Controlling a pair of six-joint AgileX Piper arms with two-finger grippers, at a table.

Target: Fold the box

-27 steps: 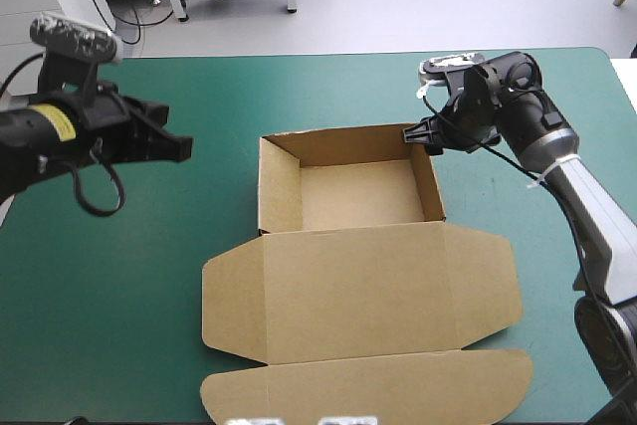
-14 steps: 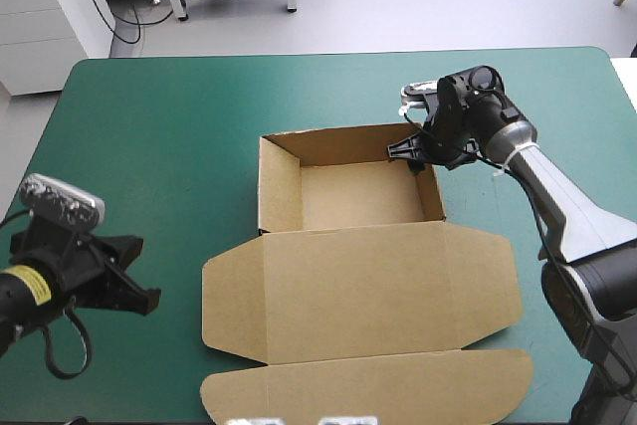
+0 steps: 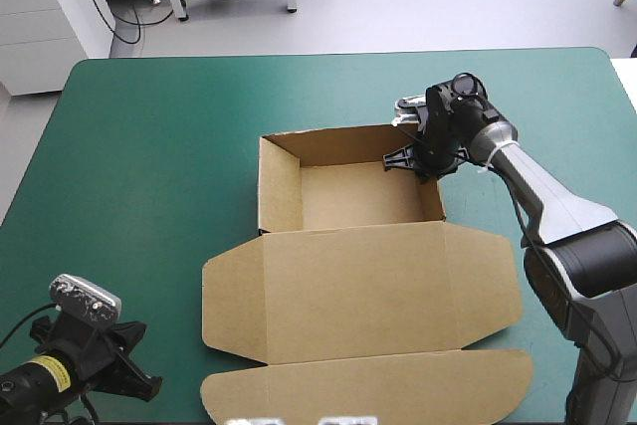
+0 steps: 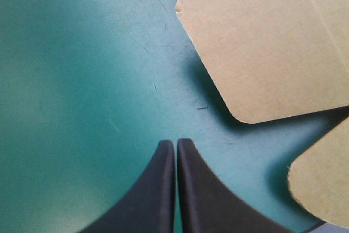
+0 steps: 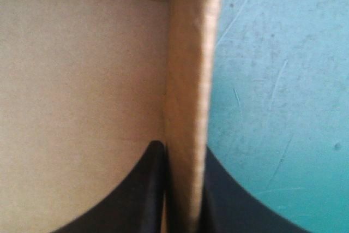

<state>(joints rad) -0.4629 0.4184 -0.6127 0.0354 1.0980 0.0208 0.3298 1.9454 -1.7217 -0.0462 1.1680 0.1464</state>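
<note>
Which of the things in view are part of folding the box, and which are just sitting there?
In the job: box; right hand, shut on its right wall.
Idle: left hand, shut, over bare cover near the box.

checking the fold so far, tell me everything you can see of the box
The box is one cut sheet of brown board, mid-table on the teal-green cover. Its far half stands as an open tray with raised walls; the lid lies flat toward the near edge, with side flaps and a rounded front flap. The right jaws are shut on the tray's right wall near its far corner.
</note>
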